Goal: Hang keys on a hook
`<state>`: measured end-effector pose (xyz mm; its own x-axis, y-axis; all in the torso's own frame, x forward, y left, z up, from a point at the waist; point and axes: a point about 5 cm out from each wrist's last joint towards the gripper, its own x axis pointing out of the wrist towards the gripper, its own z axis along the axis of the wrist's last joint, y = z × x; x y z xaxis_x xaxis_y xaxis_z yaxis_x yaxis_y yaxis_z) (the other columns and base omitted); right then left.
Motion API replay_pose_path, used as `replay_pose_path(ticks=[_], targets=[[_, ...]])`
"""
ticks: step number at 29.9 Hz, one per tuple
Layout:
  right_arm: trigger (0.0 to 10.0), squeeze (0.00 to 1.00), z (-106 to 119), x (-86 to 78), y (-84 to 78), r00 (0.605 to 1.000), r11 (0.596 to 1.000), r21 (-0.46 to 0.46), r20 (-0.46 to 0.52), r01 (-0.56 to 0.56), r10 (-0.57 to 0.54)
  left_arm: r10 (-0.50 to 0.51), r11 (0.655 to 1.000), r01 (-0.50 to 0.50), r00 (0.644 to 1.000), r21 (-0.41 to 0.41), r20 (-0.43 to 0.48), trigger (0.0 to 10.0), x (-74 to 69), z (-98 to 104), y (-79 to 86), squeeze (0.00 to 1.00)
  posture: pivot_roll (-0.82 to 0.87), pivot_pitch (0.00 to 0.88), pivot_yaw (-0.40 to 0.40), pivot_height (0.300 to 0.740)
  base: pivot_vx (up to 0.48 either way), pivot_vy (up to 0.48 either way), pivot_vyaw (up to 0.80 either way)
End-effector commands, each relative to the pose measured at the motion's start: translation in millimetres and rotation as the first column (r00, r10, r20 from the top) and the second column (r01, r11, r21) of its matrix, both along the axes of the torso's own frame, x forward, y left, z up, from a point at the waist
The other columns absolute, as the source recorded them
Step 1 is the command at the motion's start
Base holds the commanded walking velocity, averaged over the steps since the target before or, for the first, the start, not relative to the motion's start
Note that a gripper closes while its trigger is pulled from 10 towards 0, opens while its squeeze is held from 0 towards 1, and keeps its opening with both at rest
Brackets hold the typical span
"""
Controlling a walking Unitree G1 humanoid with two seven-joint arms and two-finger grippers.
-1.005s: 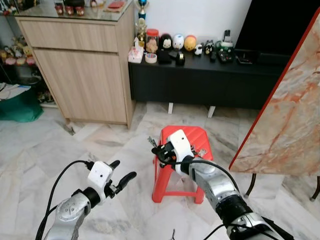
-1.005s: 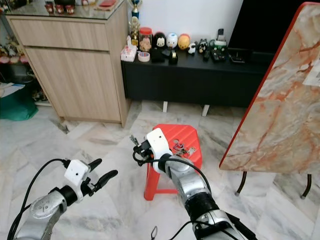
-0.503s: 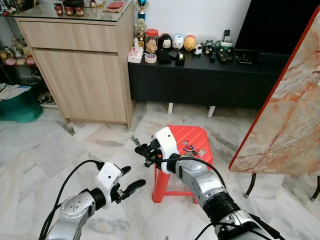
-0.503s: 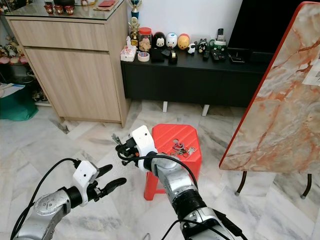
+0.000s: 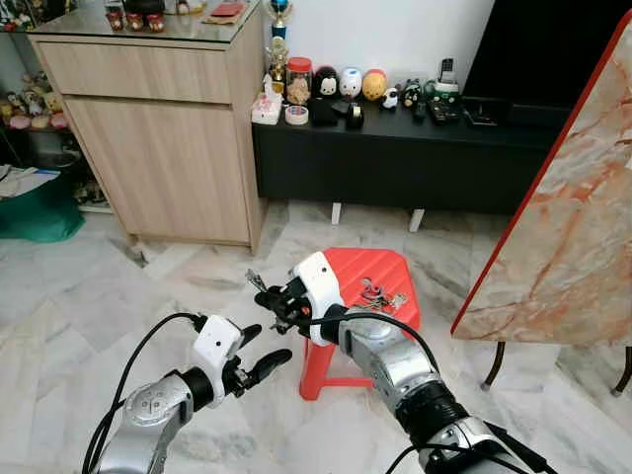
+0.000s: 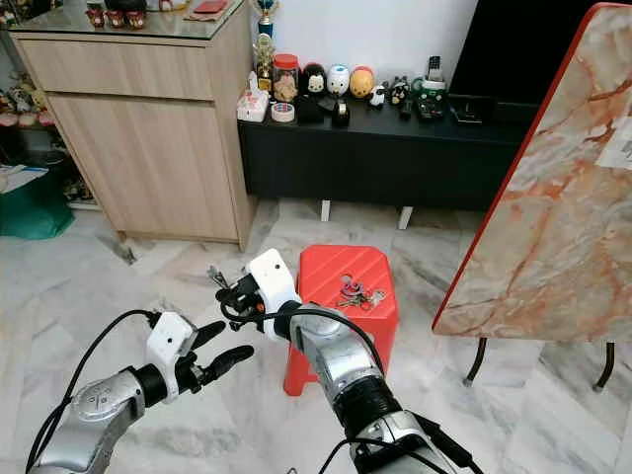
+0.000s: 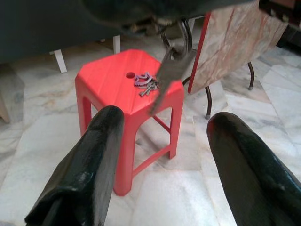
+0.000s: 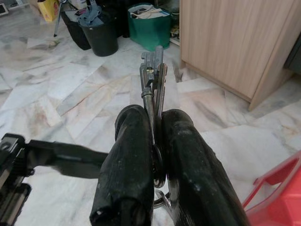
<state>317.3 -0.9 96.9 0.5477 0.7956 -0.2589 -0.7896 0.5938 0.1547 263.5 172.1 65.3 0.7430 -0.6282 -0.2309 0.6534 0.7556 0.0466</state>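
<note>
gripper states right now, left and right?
Left gripper: open, holding nothing, beside the red plastic stool.
Right gripper: shut on a bunch of silver metal keys.

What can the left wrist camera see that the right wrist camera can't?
The left wrist view alone has the whole red stool top, a second bunch of keys lying on it, and the open left gripper. The right wrist view alone has the green bin and wooden cabinet. Both have the keys pinched in the right gripper, and the marble floor.
</note>
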Motion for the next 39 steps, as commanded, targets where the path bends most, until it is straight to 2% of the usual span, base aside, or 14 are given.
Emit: replay_pose_path(ticks=[1,30,32,33,34,35,36,39], targets=[[10.0,0.0,6.5,-5.8,14.7,0.999,0.999,0.037,0.006,-0.031,0.031,-0.007,1.0,0.007,1.0,-0.007,0.011,10.0,2.4,4.4,-3.5,0.0,0.11,0.0,-0.101,0.74,0.0,0.0,0.0],[10.0,0.0,16.0,-10.4,31.6,0.997,0.994,0.076,0.008,-0.072,0.072,0.025,0.998,-0.024,0.999,-0.063,0.025,10.0,10.1,7.2,-14.2,0.0,0.11,0.0,-0.111,0.74,0.0,0.0,0.0],[10.0,0.0,16.2,-10.8,32.5,0.997,0.994,0.077,0.007,-0.074,0.074,0.025,0.998,-0.023,0.999,-0.064,0.023,9.6,10.4,7.0,-14.1,0.0,0.11,0.0,-0.111,0.74,0.0,0.0,0.0],[10.0,0.0,16.4,-10.9,32.9,0.997,0.994,0.078,0.007,-0.076,0.075,0.025,0.998,-0.024,0.999,-0.064,0.022,6.2,10.5,6.8,-14.0,0.0,0.11,0.0,-0.111,0.74,0.0,0.0,0.0],[10.0,0.0,16.6,-11.1,33.3,0.997,0.994,0.079,0.007,-0.077,0.076,0.026,0.998,-0.024,0.999,-0.064,0.021,4.5,10.5,6.6,-14.0,0.0,0.11,0.0,-0.111,0.74,0.0,0.0,0.0],[10.0,0.0,17.3,-11.1,34.2,0.997,0.994,0.081,0.008,-0.078,0.078,0.025,0.998,-0.024,0.999,-0.066,0.02,1.5,10.6,6.4,-14.0,0.0,0.11,0.0,-0.111,0.74,0.0,0.0,0.0],[10.0,0.0,17.6,-11.0,34.5,0.997,0.994,0.082,0.009,-0.079,0.078,0.024,0.998,-0.023,1.0,-0.066,0.019,0.1,10.6,6.3,-14.1,0.0,0.1,0.0,-0.109,0.74,0.0,0.0,0.0],[10.0,0.0,18.4,-10.8,35.1,0.997,0.993,0.083,0.011,-0.079,0.078,0.021,0.998,-0.02,1.0,-0.067,0.015,0.0,10.4,5.4,-15.2,0.0,0.1,0.0,-0.11,0.74,0.0,0.0,0.0]])
